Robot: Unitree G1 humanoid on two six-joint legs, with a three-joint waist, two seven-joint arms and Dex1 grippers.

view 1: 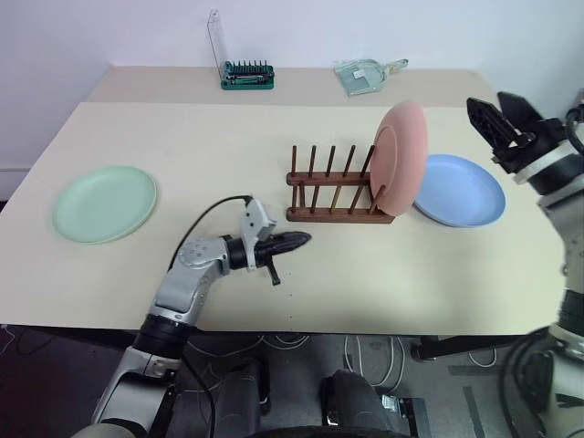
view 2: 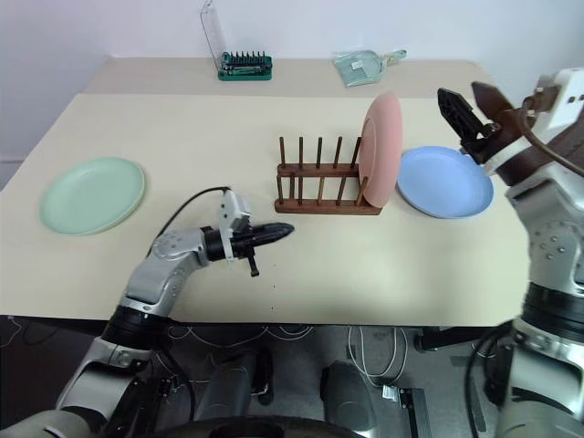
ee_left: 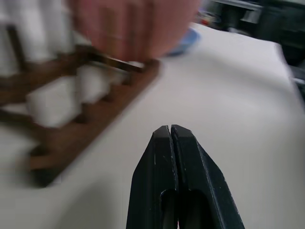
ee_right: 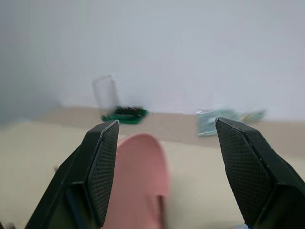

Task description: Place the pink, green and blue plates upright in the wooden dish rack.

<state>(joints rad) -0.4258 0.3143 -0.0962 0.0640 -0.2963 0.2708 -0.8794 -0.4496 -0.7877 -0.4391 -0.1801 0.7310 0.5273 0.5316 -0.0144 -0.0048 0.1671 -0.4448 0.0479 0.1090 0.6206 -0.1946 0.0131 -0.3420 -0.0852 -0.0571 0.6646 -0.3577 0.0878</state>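
Blue plate point(view 1: 459, 189) lies flat on the counter point(view 1: 365, 274) just right of the wooden dish rack point(view 1: 336, 196) — our right claw point(view 1: 497, 117), spread and empty, hovers nearest; left claw point(view 1: 292, 242) pressed together.

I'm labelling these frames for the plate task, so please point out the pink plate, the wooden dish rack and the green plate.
pink plate point(view 1: 401, 160), left eye view: middle of its face.
wooden dish rack point(view 1: 333, 215), left eye view: near base rail.
green plate point(view 1: 104, 203), left eye view: centre of the plate.
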